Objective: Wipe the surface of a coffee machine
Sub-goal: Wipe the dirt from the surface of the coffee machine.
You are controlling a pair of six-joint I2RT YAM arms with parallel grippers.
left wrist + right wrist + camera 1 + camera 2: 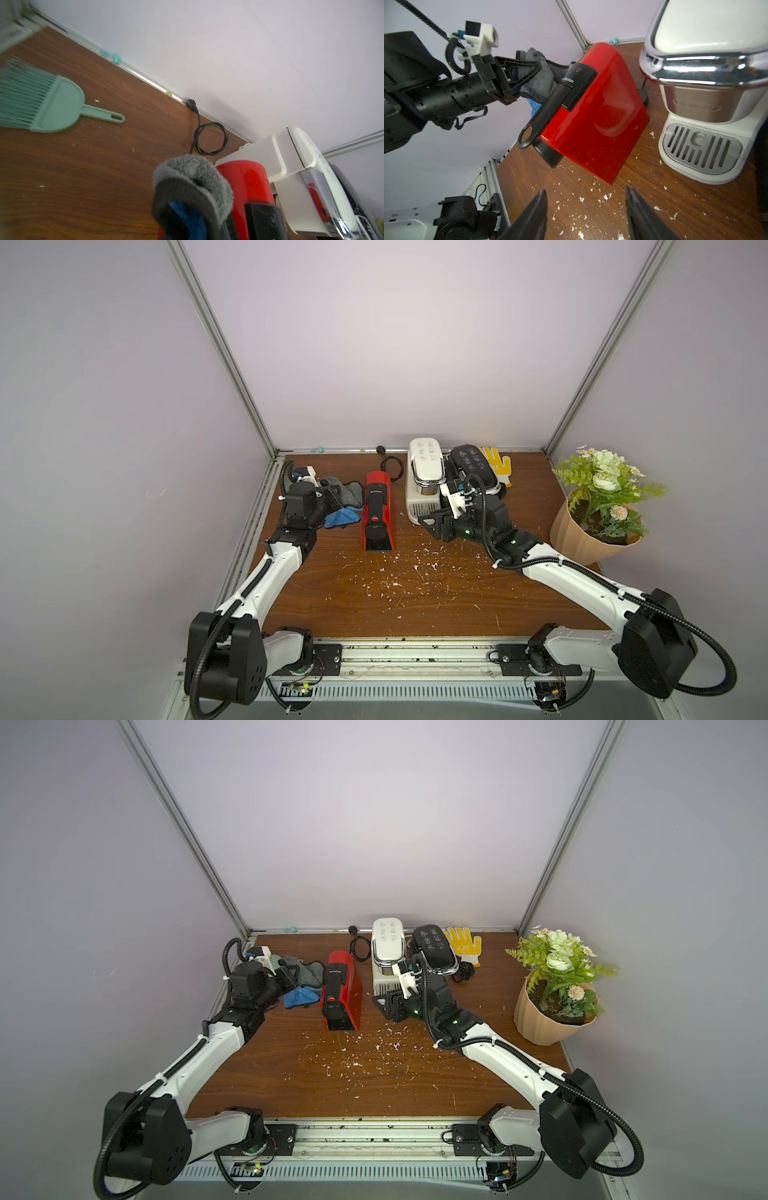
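Three machines are counted: red coffee machine, white machine, black machine; one cloth is seen. The left gripper is clamped on the cloth; the right gripper is held parted and empty.

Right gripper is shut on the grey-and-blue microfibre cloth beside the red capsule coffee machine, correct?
No, wrong arm. The left gripper is shut on the grey-and-blue microfibre cloth beside the red capsule coffee machine. The right wrist view shows it, with the right gripper open and empty.

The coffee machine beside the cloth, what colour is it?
Red coffee machine, black lever; right wrist view.
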